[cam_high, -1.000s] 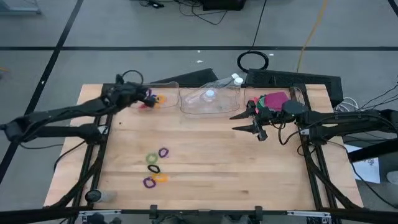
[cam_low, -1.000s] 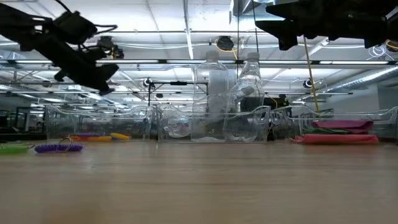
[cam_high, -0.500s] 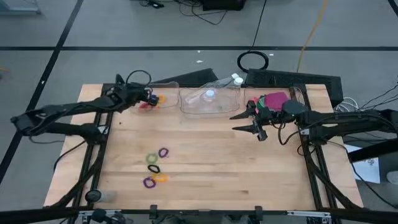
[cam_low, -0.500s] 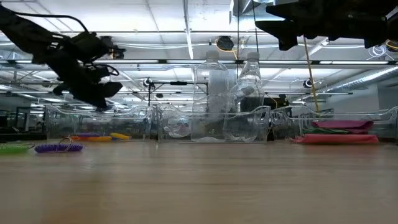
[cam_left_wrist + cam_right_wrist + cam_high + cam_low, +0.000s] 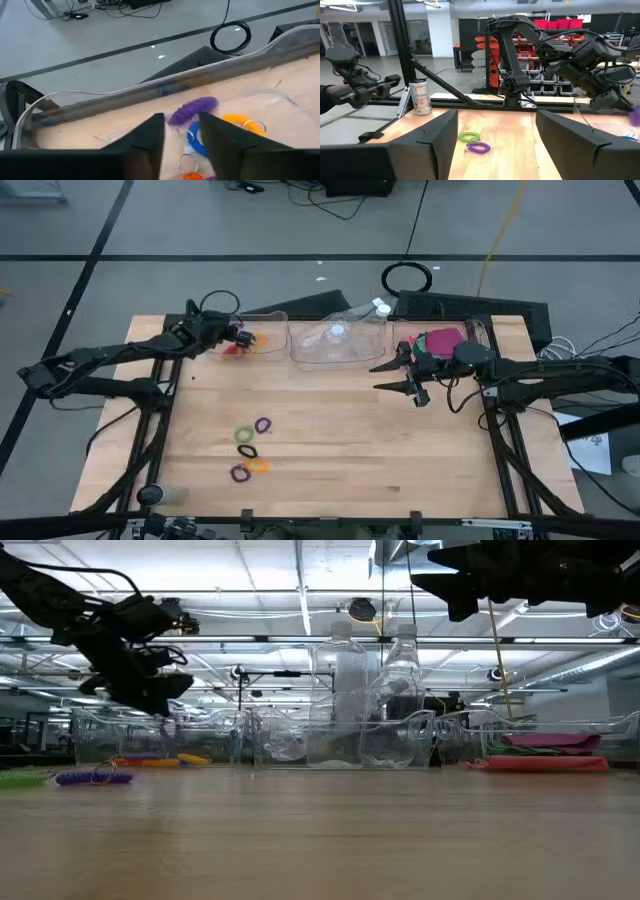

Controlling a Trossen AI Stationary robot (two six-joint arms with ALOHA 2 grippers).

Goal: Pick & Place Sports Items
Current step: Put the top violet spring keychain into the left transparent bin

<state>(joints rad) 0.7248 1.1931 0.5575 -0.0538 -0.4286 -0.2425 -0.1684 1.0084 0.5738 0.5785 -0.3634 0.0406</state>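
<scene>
At upper left, the left tool [image 5: 232,334] is hovering over a clear tray [image 5: 268,320], fingers slightly apart around a purple coil ring [image 5: 194,108]; light, springy, best pinched across its loop. Right tool [image 5: 394,376] is waiting, spread.

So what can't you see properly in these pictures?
- High view: the left gripper covers part of the rings in the clear tray; their count is unclear.
- Left wrist view: the fingers hide the blue ring partly, and the bottom edge cuts off an orange ring.
- Low view: the tray walls blur the pink piece.
- Right wrist view: the right gripper hides the table just below it.
</scene>
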